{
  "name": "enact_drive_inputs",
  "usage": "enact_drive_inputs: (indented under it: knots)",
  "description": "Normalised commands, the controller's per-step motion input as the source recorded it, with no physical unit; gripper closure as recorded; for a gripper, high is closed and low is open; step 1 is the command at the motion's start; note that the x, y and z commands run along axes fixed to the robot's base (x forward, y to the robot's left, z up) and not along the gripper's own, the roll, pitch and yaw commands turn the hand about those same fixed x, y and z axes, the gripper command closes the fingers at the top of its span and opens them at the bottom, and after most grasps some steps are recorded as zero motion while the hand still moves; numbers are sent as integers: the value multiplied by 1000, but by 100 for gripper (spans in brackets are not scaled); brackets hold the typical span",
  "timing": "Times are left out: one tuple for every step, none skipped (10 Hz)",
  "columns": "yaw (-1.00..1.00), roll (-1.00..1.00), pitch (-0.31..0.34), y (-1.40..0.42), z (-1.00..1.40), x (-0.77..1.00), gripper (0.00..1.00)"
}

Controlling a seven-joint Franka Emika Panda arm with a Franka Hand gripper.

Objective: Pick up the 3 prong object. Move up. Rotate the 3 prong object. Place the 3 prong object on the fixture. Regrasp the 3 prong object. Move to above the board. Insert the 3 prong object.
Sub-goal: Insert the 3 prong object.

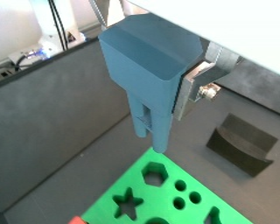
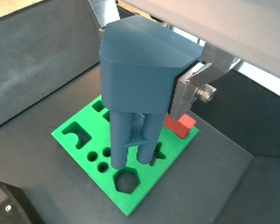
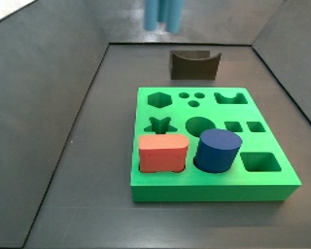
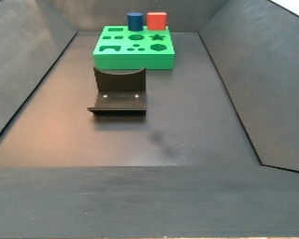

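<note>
My gripper (image 1: pixel 164 83) (image 2: pixel 154 87) is shut on the 3 prong object (image 1: pixel 145 66) (image 2: pixel 133 83), a steel-blue piece held upright with its prongs pointing down. One silver finger (image 1: pixel 191 91) (image 2: pixel 182 91) shows pressed against its side. The prongs hang in the air above the green board (image 1: pixel 108 210) (image 2: pixel 152 168), apart from it. In a side view only the prong tips (image 3: pixel 163 12) show at the top edge, beyond the fixture (image 3: pixel 194 64) and the board (image 3: pixel 210 192). The fixture (image 1: pixel 244 143) (image 4: pixel 120 91) stands bare on the floor beside the board (image 4: pixel 134 62).
A red block (image 3: pixel 161 153) (image 4: pixel 157 19) (image 2: pixel 181 127) and a dark blue cylinder (image 3: pixel 217 151) (image 4: pixel 135 20) stand in the board at one end. Dark sloping walls (image 3: pixel 67 107) enclose the floor on all sides.
</note>
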Motion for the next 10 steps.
enact_drive_inputs:
  knots:
    - [0, -469, 0, 311, -149, 374, 100]
    - [-11, -454, 0, 283, -149, 371, 100]
    - [-71, -474, -26, 280, -140, 346, 100]
    - [-151, -464, -66, 254, -137, 331, 100]
    - [-489, -426, -136, 137, -114, 423, 100]
    - [-711, -329, -159, 6, -171, 269, 100]
    - [-789, -269, -164, 0, -183, 151, 100]
    - [-803, -259, -154, 0, -189, 149, 100]
    - [-814, -254, -160, 0, -171, 126, 100]
    - [-820, -254, -164, 0, -166, 111, 100]
